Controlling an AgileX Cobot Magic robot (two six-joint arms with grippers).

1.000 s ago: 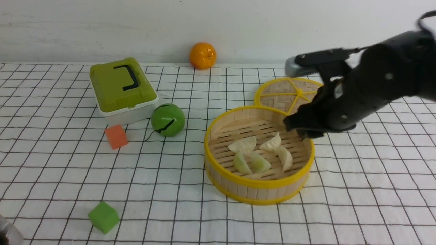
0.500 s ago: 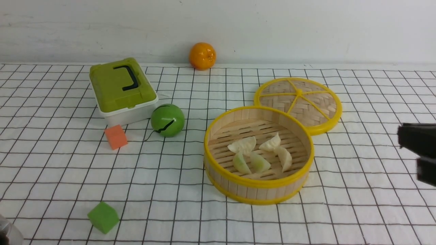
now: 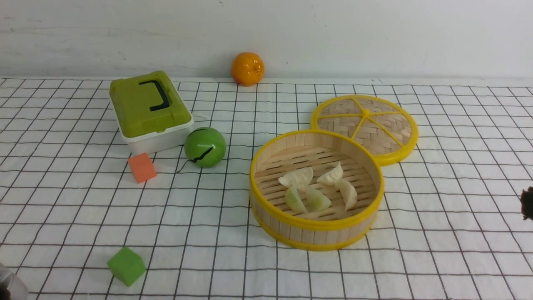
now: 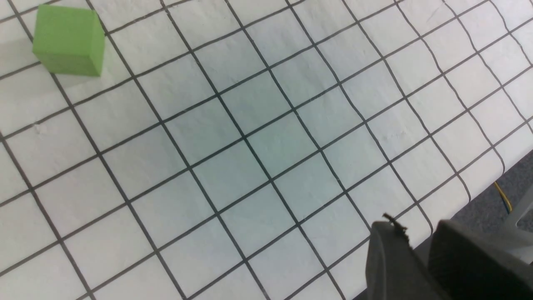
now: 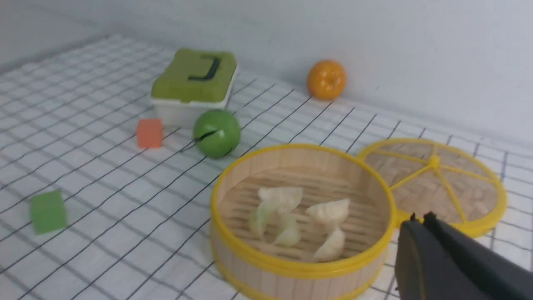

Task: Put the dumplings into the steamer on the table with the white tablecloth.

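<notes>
Finds the right gripper [image 5: 420, 217] pressed shut and empty, apart from the steamer [image 5: 291, 266] ahead of its tips. Keeps all five dumplings [image 5: 283, 198] on that slatted floor, woven lid [image 5: 433, 187] just behind. The left gripper [image 4: 416, 233] is slightly parted; hangs over the white tablecloth [image 4: 250, 146] near its edge, green cube [image 4: 68, 39] well ahead.

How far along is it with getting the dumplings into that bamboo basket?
It looks finished. Done: five dumplings lie inside the steamer, three cream and two green. In hand: nothing; the right hand is shut and empty, off to the steamer's right. Left: no dumpling shows on the white tablecloth; the lid lies beside the steamer.
</notes>
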